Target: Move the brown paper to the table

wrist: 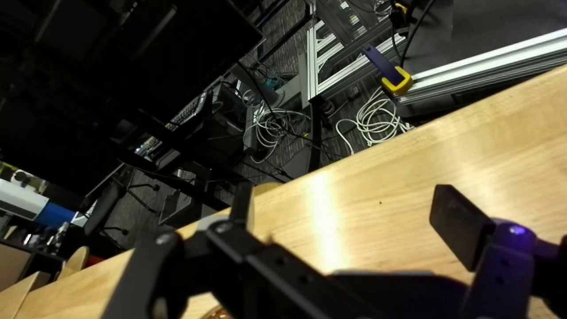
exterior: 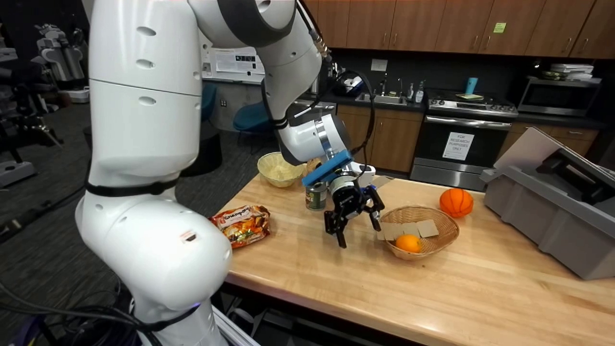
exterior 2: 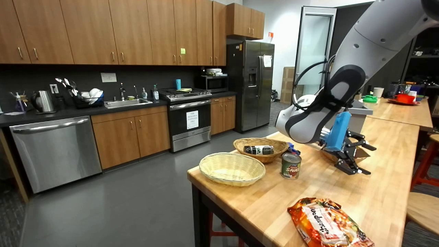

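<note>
In an exterior view, a packet (exterior: 244, 225) lies on the surface (exterior: 307, 262) at left, a can (exterior: 315, 198) behind it to the right, the corner basket (exterior: 278, 170) farther back. The claw (exterior: 359, 234) hangs between packet and near basket (exterior: 448, 229), which holds the orange (exterior: 408, 243) and, behind it, the paper (exterior: 409, 228). Behind and right of this basket sits the ball (exterior: 456, 203), left of the bin (exterior: 543, 221). In an exterior view, the jar (exterior 2: 259, 150) lies in the far basket (exterior 2: 269, 158), behind the can.

Wooden table (exterior: 480, 298) | on top: packet (exterior: 244, 225), can (exterior 2: 291, 167), ball (exterior: 456, 202), bin (exterior: 540, 216), pale basket (exterior 2: 224, 179), two brown baskets (exterior: 443, 240) (exterior 2: 267, 159)
</note>
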### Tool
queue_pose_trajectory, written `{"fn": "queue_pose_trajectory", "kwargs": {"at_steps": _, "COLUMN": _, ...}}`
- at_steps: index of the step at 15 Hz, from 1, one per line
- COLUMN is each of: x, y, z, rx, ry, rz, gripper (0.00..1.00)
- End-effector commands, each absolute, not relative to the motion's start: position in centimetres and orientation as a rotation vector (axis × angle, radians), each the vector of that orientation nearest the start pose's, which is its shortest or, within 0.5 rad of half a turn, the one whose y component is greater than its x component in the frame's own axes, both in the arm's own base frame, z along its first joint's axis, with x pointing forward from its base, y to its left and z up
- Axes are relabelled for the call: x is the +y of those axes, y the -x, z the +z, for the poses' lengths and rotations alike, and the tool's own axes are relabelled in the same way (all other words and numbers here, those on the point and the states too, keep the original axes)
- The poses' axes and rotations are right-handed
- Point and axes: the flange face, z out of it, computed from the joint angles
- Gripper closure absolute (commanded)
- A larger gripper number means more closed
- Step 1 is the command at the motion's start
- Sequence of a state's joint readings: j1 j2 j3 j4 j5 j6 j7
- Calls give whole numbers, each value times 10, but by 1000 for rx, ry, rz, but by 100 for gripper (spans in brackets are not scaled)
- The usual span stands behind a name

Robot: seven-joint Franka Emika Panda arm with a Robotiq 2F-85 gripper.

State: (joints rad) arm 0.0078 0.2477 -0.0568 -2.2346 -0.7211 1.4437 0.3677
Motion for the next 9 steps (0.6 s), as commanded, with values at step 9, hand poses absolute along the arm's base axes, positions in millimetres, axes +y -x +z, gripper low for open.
{"fn": "queue_pose_trajectory", "kwargs": {"at_steps": 9, "x": -93, "y": -463, "z": 285, "rx": -107, "ry": -2046, "rz": -945, "gripper": 0}}
